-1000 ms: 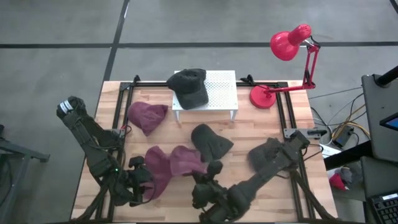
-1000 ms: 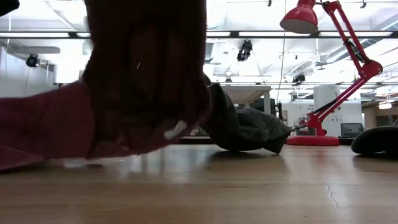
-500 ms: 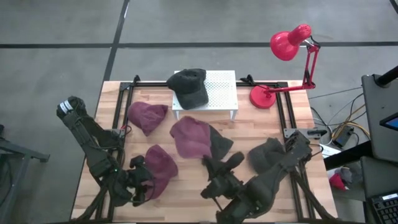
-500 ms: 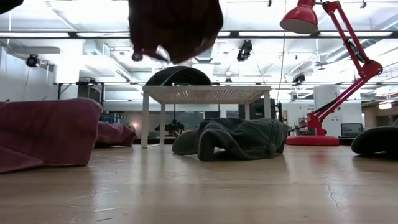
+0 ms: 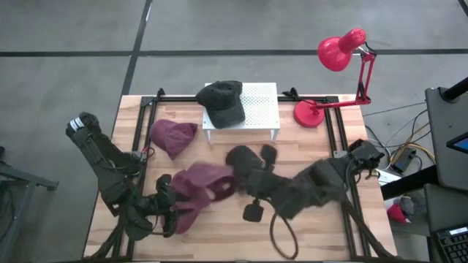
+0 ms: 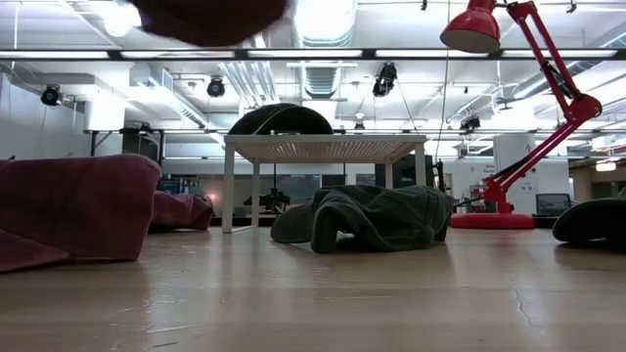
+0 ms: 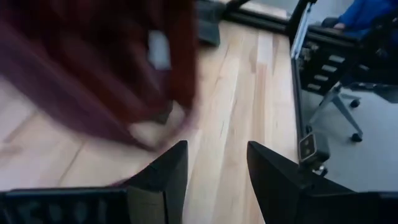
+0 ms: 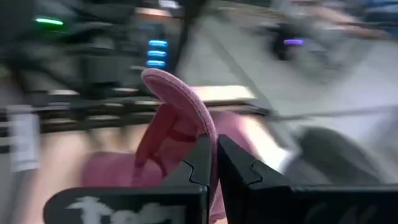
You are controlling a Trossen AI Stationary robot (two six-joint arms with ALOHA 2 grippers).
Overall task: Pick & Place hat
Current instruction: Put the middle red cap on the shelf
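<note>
Right gripper (image 8: 212,163), closed on the brim of a maroon hat (image 5: 207,181), holds it clear of the worktop (image 5: 322,226) near mid-table, apparently above a second maroon hat (image 5: 184,212), the arm reaching in from the right edge. Left gripper (image 7: 214,168), open, hovers well above the near-left edge; bare boards lie along the front.
</note>
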